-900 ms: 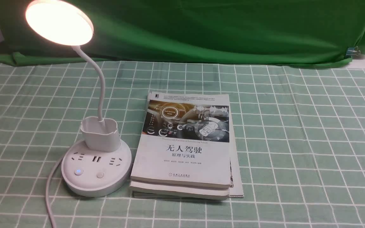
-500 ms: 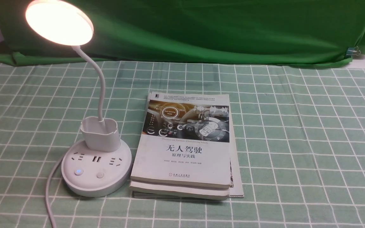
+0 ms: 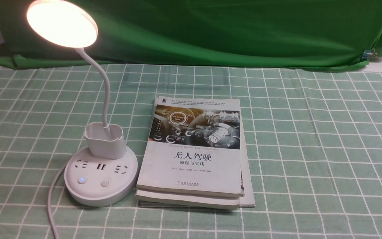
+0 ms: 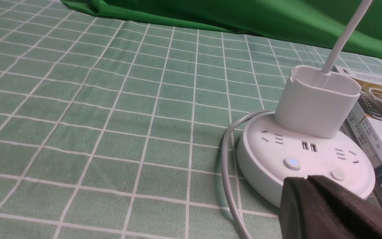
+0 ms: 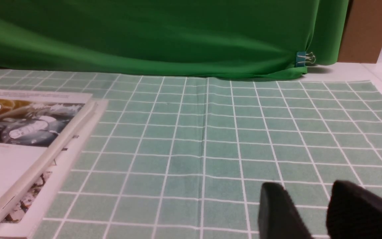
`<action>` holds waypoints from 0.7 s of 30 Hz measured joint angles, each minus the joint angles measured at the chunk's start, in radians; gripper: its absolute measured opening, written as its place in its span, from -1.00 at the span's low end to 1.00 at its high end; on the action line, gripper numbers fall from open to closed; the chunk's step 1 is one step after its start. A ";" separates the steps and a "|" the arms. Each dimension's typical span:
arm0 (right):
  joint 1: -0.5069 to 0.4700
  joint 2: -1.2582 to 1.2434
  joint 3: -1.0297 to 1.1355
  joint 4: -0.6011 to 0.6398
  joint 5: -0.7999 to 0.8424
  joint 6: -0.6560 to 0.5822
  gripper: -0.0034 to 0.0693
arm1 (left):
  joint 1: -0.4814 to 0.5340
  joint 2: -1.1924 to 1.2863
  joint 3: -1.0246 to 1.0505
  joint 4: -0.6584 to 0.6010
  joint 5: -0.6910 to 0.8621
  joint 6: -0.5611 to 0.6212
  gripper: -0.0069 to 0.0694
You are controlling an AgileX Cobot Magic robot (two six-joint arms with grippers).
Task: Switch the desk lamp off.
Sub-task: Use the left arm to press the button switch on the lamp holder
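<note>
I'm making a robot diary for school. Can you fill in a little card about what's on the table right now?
Lamp: desk lamp, glowing, on the robot's left side
Buttons: two on the base; the left button shows blue light
Books: stack lying just right of the base
Left tool: shut, short of the base, not touching it
Right tool: open, empty, above the cloth

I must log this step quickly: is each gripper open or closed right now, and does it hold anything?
Left gripper: closed, holding nothing.
Right gripper: open, holding nothing.
</note>
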 joint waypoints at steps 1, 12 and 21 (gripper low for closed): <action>0.000 0.000 0.000 0.000 0.000 0.000 -0.24 | 0.000 0.000 0.000 0.008 -0.001 0.000 -0.82; 0.000 0.000 0.000 0.000 0.000 0.000 -0.24 | 0.000 0.000 0.000 0.247 -0.046 0.000 -0.82; 0.000 0.000 0.000 0.000 0.000 0.000 -0.24 | 0.000 0.000 0.000 -0.012 -0.119 -0.055 -0.82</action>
